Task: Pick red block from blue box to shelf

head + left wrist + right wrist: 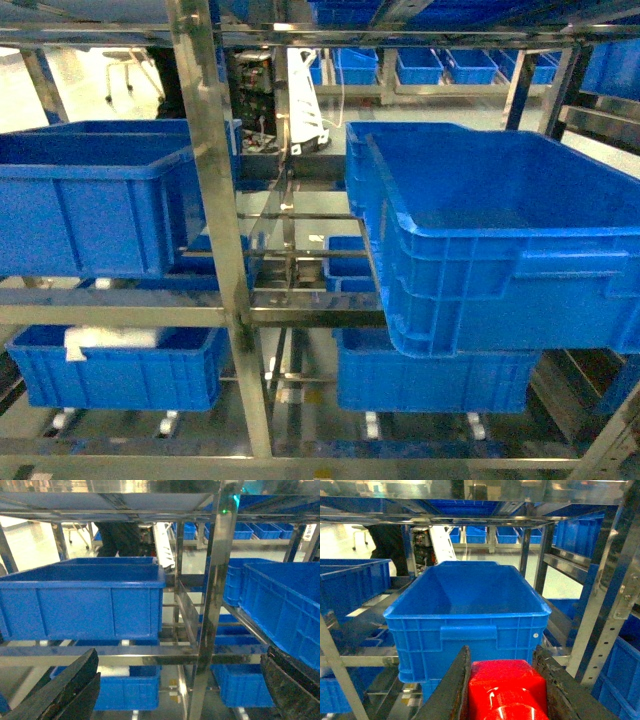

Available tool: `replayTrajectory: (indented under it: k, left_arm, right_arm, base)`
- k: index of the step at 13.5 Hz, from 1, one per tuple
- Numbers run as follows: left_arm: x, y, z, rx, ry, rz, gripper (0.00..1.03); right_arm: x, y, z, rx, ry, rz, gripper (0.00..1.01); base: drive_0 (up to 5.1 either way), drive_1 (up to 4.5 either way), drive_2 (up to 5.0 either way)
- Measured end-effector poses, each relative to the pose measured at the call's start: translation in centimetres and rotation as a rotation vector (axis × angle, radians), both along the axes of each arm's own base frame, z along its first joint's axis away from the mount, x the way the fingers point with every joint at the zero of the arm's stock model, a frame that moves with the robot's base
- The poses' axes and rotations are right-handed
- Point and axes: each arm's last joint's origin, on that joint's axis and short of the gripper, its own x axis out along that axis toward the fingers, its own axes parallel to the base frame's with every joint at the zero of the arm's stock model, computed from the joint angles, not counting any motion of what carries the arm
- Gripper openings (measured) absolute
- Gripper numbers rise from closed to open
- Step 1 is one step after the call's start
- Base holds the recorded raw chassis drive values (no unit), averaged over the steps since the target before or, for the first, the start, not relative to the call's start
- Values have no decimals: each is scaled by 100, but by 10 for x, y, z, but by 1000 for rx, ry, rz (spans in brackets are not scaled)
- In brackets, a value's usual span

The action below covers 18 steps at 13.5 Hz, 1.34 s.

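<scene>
Closest to me is my right gripper, its two dark fingers pinching the small glossy red plastic block between them. The block fills the gap squarely, a rounded stud showing at its lower face, so I judge the grip firm enough to carry it. It is already out of the shallow turquoise bin it came from, which none of my views shows, and it hangs low in front of the rack, not yet over any tier.

My left gripper carries nothing; its dark fingers stand spread wide at the two bottom corners of the wrist view, kept low and to the side, I take it, so the loaded arm has room.

Just beyond the red block sits a deep royal-blue ribbed plastic crate with a bare floor, resting on the rails of the shiny stainless-steel shelf. From the head view that crate looms on the right and tilts slightly, and neither arm shows there. A second blue crate stands on the left tier across a square upright post. Lower blue crates sit beneath, one holding something white I cannot make out.

The rails between the two upper crates look like the free spot, so placing will call for lifting and steering past the post. Further back are more racks of blue bins and a pale, brightly lit floor.
</scene>
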Motion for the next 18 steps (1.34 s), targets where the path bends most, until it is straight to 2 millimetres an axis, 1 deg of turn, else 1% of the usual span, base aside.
replayTrajectory:
  k: [6, 18]
  left_arm:
    - [0, 0, 0, 0, -4, 0, 98]
    - [0, 0, 0, 0, 0, 0, 98]
  right_arm:
    - [0, 0, 0, 0, -2, 0, 29]
    - [0, 0, 0, 0, 0, 0, 29]
  base:
    - [1, 416, -414]
    - [0, 0, 0]
